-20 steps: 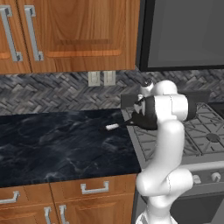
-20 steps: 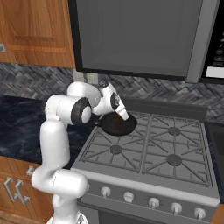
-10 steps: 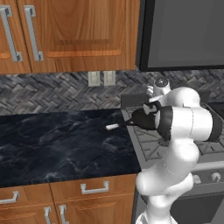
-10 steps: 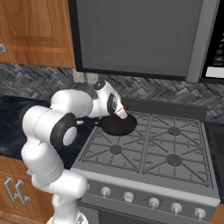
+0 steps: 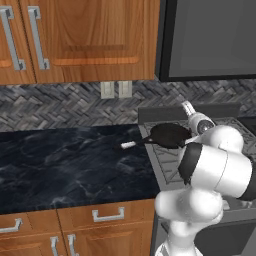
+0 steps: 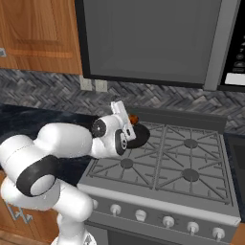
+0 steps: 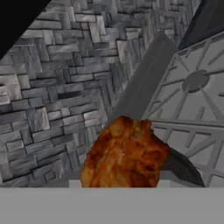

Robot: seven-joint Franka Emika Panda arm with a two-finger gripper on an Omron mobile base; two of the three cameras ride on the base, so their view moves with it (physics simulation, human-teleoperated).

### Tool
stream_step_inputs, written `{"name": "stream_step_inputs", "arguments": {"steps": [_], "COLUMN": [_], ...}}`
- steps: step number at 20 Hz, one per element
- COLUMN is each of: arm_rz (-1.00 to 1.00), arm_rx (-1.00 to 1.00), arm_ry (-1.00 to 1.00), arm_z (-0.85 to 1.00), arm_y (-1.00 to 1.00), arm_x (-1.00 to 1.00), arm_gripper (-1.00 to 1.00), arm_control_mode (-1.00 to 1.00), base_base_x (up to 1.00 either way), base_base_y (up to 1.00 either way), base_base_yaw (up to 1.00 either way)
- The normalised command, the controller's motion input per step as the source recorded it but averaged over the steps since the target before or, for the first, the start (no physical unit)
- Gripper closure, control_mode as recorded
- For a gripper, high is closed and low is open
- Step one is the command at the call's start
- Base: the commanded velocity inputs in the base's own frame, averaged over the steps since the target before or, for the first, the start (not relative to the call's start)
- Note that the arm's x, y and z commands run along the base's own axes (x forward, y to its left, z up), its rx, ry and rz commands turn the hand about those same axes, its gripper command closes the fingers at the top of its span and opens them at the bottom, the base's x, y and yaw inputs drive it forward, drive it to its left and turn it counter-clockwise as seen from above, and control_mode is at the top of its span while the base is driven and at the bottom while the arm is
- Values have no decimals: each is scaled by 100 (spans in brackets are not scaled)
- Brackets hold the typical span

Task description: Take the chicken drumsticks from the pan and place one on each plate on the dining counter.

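We have a drumstick (image 7: 124,153) right up against the hand camera, big and orange-brown, and from that closeness we judge the gripper (image 6: 130,120) is clenched on it and holding it above the pan (image 5: 170,135), though its tips themselves are hidden behind the meat. From the right base camera we catch a sliver of orange at the hand, just over the black pan (image 6: 138,136) on the stove (image 6: 182,162). We cannot make out a second drumstick in the pan from here. The worry now is the grip: the meat is rounded and tapering, so a fast swing could let it twist or slip out and drop onto the burner grates (image 7: 197,100) or the floor. The long pan handle (image 5: 137,143) sticks out over the black counter (image 5: 65,165), and we think a low sweep of the arm could clip it and drag the pan off its burner. Close behind the hand we have the herringbone backsplash (image 5: 60,105) and above it the dark microwave (image 6: 148,40) with the wooden cabinets (image 5: 80,40) alongside, so there is little headroom for lifting high. No plates nearby either, so a long carry looks likely, and every turn of the base is a chance to shake the drumstick loose.
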Motion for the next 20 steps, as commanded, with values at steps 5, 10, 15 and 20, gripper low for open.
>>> {"name": "stream_step_inputs", "arguments": {"steps": [5,10,15,20], "arm_rz": [1,2,0,1], "arm_rx": [23,11,15,17], "arm_ry": [-1,20,31,39], "arm_z": [98,73,81,50], "arm_y": [0,15,11,3], "arm_x": [-100,-100,-100,-99], "arm_gripper": [100,100,100,100], "arm_control_mode": [-100,-100,-100,-100], "base_base_x": [0,0,0,0], "base_base_y": [0,0,0,0], "base_base_yaw": [0,0,0,0]}}
